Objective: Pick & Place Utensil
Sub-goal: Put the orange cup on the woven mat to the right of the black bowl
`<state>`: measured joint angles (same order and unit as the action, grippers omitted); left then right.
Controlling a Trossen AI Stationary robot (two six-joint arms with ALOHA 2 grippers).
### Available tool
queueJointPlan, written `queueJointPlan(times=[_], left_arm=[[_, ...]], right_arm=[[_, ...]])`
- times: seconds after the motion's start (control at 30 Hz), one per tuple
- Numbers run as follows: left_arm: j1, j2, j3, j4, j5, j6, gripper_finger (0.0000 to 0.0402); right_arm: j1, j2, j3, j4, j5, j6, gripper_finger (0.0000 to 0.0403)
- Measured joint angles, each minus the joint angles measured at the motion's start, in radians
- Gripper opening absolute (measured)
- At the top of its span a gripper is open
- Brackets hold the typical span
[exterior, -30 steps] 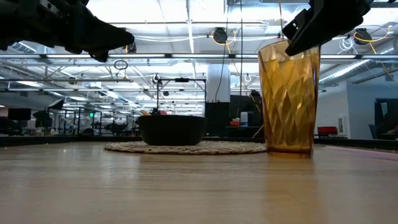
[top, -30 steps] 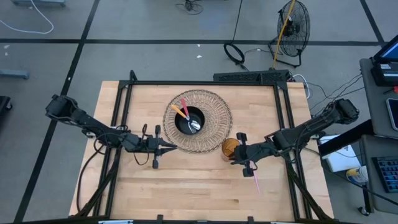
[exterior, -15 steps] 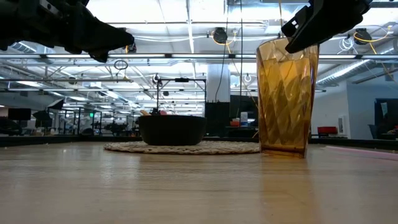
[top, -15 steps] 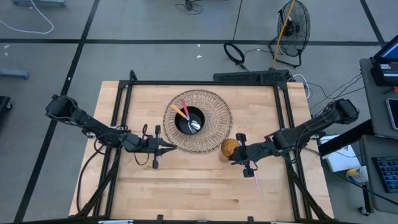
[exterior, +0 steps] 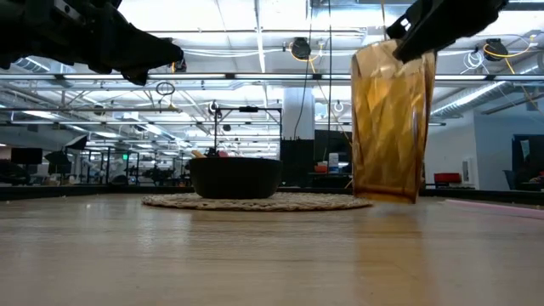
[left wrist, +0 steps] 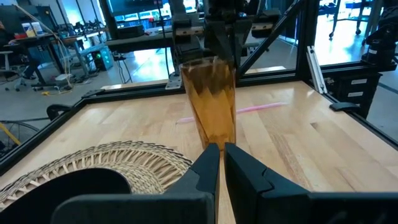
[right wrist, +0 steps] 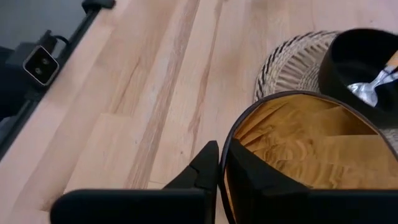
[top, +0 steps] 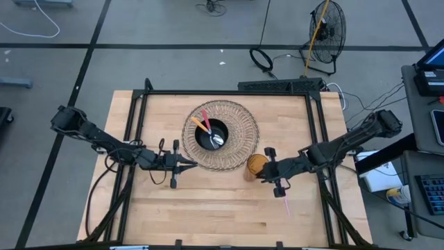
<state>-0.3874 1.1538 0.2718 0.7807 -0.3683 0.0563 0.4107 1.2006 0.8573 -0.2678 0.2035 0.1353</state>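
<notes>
An amber faceted plastic cup [top: 256, 164] [exterior: 387, 127] [left wrist: 211, 106] hangs tilted just above the table, right of a woven mat [top: 239, 139]. My right gripper [top: 266, 169] [right wrist: 219, 163] is shut on it, showing over its top in the low view [exterior: 416, 30]. A pink utensil [top: 285, 201] [left wrist: 261, 108] lies flat on the wood nearer the front edge. A black bowl [top: 198, 139] on the mat holds two coloured-handled utensils. My left gripper [top: 189, 164] [left wrist: 219, 155] hovers shut beside the mat's left edge, pointing at the cup. My right gripper holds the cup by its rim [right wrist: 227, 140], on the side toward the table's right. One finger [right wrist: 199, 168] is outside the wall and the other inside. The fingers come slanting down from the right. The cup hangs tilted, its base a little off the table.
Black frame rails run along the table's edges. Bare wood lies in front of the mat and between the two grippers. A fan and cables sit on the floor beyond the far edge.
My right gripper has risen slightly with the cup. The cup stood upright on the table a second ago; it is now lifted a little clear and tipped, having shifted slightly toward the mat. The left arm has kept still.
</notes>
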Motion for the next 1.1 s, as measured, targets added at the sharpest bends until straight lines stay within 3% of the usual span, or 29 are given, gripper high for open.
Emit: queueJointPlan(times=[0.27,0.63,1.1], left_arm=[[0.000,0.000,0.000,-0.002,0.000,0.003,0.0024],[0.000,0.000,0.000,-0.003,0.001,0.010,0.0024],[-0.001,0.000,0.000,-0.003,0.004,0.017,0.0024]], right_arm=[[-0.038,-0.052,0.068,-0.075,0.001,-0.073,0.0006],[-0.245,-0.054,0.164,-0.177,-0.006,-0.219,0.0009],[-0.535,0.033,0.165,-0.084,-0.262,-0.338,0.0010]])
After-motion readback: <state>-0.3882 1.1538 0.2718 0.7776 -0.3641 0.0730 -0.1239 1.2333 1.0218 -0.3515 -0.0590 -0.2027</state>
